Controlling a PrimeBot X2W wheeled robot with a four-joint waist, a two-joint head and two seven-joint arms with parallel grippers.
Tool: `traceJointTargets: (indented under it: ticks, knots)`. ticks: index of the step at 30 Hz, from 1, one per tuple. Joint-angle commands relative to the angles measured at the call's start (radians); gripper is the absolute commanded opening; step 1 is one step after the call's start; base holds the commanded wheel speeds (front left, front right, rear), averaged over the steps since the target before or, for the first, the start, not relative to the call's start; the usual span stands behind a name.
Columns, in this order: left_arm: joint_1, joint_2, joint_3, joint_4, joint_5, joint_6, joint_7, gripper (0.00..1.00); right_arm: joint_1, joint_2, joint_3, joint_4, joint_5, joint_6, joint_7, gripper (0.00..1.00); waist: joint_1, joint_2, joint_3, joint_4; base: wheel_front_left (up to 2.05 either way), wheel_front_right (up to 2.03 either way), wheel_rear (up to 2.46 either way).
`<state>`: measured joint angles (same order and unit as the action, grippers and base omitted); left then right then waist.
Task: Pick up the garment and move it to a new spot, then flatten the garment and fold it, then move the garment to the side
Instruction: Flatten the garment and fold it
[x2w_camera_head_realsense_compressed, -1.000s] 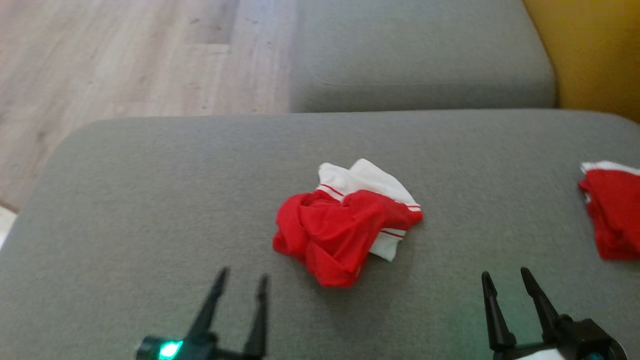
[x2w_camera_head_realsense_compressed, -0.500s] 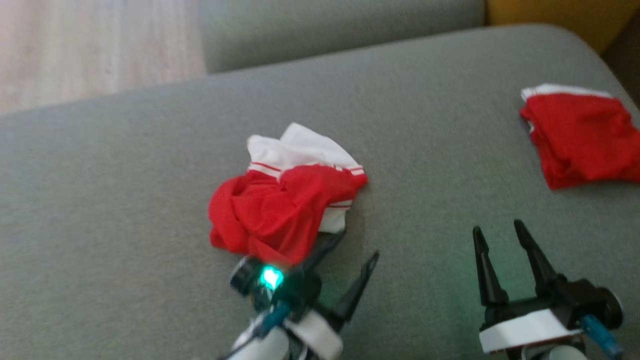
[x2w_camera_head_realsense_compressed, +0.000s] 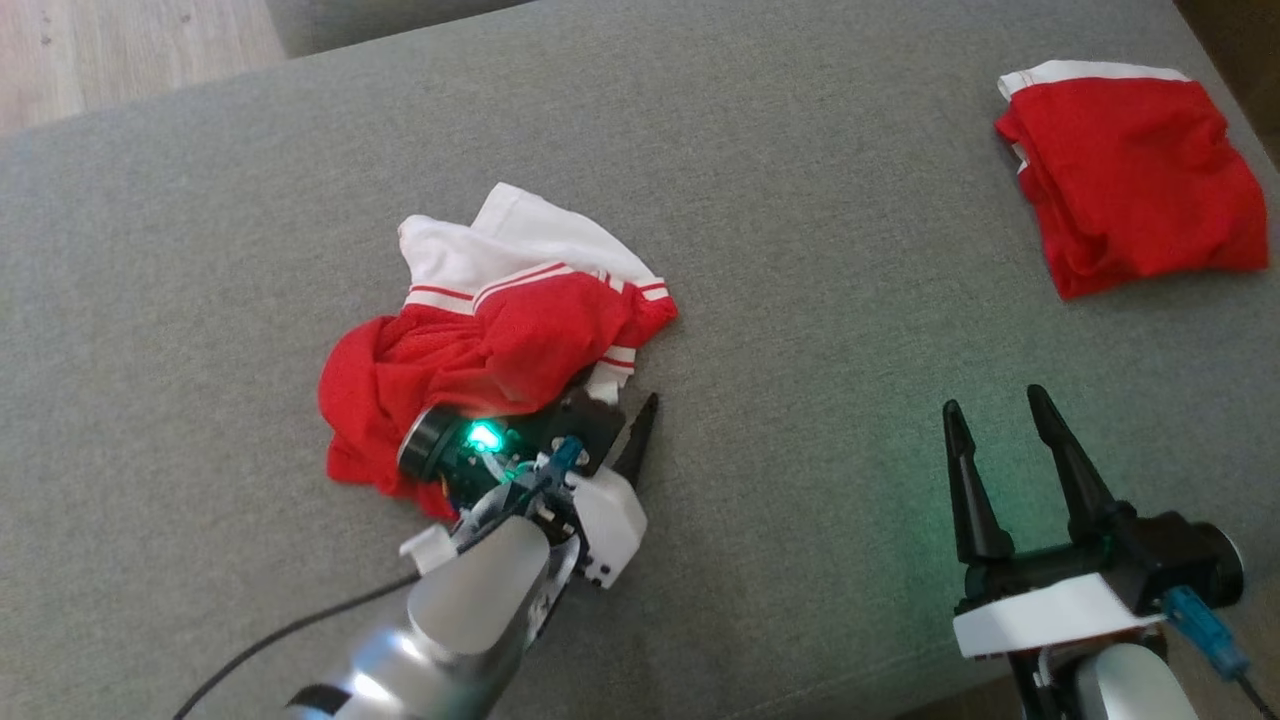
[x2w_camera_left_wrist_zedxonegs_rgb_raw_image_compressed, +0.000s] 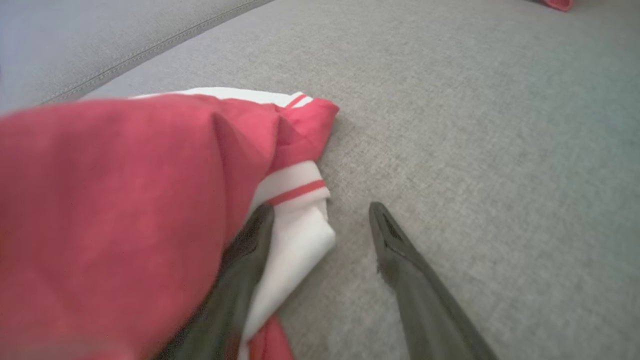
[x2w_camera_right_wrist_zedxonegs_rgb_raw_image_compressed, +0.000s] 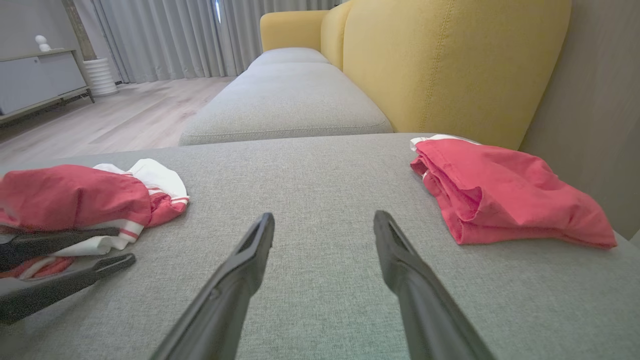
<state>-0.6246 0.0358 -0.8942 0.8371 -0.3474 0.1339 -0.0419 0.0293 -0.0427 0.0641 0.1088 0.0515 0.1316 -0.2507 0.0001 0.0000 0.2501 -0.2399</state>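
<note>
A crumpled red garment with white striped trim (x2w_camera_head_realsense_compressed: 500, 330) lies mid-cushion, also seen up close in the left wrist view (x2w_camera_left_wrist_zedxonegs_rgb_raw_image_compressed: 125, 200) and at the left of the right wrist view (x2w_camera_right_wrist_zedxonegs_rgb_raw_image_compressed: 75, 195). My left gripper (x2w_camera_head_realsense_compressed: 620, 400) is open at its near right edge. One of its fingers (x2w_camera_left_wrist_zedxonegs_rgb_raw_image_compressed: 250, 260) is tucked against the white hem under the red fabric, while the other rests on bare cushion beside it. My right gripper (x2w_camera_head_realsense_compressed: 993, 402) hovers open over bare cushion, well to the right, with nothing between its fingers (x2w_camera_right_wrist_zedxonegs_rgb_raw_image_compressed: 240, 270).
A second red garment (x2w_camera_head_realsense_compressed: 1130, 180), folded, lies at the cushion's far right corner. The grey cushion (x2w_camera_head_realsense_compressed: 800, 250) is wide, with another grey seat (x2w_camera_right_wrist_zedxonegs_rgb_raw_image_compressed: 285, 100) beyond it. A yellow sofa back (x2w_camera_right_wrist_zedxonegs_rgb_raw_image_compressed: 450, 60) rises on the right. Wooden floor (x2w_camera_head_realsense_compressed: 100, 50) lies to the far left.
The head camera has tipped down and shifted. My left arm has reached forward and right, and its open fingers now meet the garment's near edge. The right gripper has barely moved.
</note>
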Motion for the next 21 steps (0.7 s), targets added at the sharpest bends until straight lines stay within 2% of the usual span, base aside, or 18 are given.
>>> traceJointTargets:
  ticks: [1, 2, 8, 13, 18, 21]
  knots:
    - [-0.025, 0.015, 0.018, 0.019, -0.02, 0.009, 0.018, 0.04, -0.026, -0.008, 0.027, -0.028, -0.003, -0.001, -0.011, 1.0, -0.0001, 0.0, 0.0, -0.001, 0.0, 0.0, 0.0]
    - [-0.03, 0.015, 0.014, 0.024, -0.036, 0.006, 0.01, 0.0, -0.028, -0.008, 0.027, -0.027, -0.003, -0.001, -0.011, 1.0, -0.0001, 0.0, -0.002, 0.0, 0.0, 0.0, 0.0]
    - [-0.076, 0.015, -0.031, -0.034, -0.137, -0.049, -0.083, 0.0, -0.019, -0.008, 0.03, -0.014, -0.001, -0.001, -0.011, 1.0, -0.0001, 0.0, -0.054, 0.01, 0.0, 0.0, 0.0]
    - [-0.199, 0.015, -0.042, -0.133, -0.24, -0.102, -0.138, 0.0, -0.002, -0.008, 0.038, -0.008, 0.008, -0.001, -0.011, 1.0, -0.0001, 0.0, -0.12, 0.015, 0.0, 0.0, 0.0]
    - [-0.359, 0.015, -0.013, -0.18, -0.307, -0.154, -0.167, 0.0, 0.023, -0.008, 0.04, -0.001, 0.008, -0.001, -0.011, 1.0, -0.0001, 0.0, -0.167, 0.023, 0.0, 0.0, 0.0]
    - [-0.492, 0.015, 0.051, -0.186, -0.341, -0.178, -0.193, 0.0, 0.04, -0.008, 0.037, 0.002, 0.006, -0.001, -0.011, 1.0, -0.0001, 0.0, -0.195, 0.033, 0.0, 0.0, 0.0]
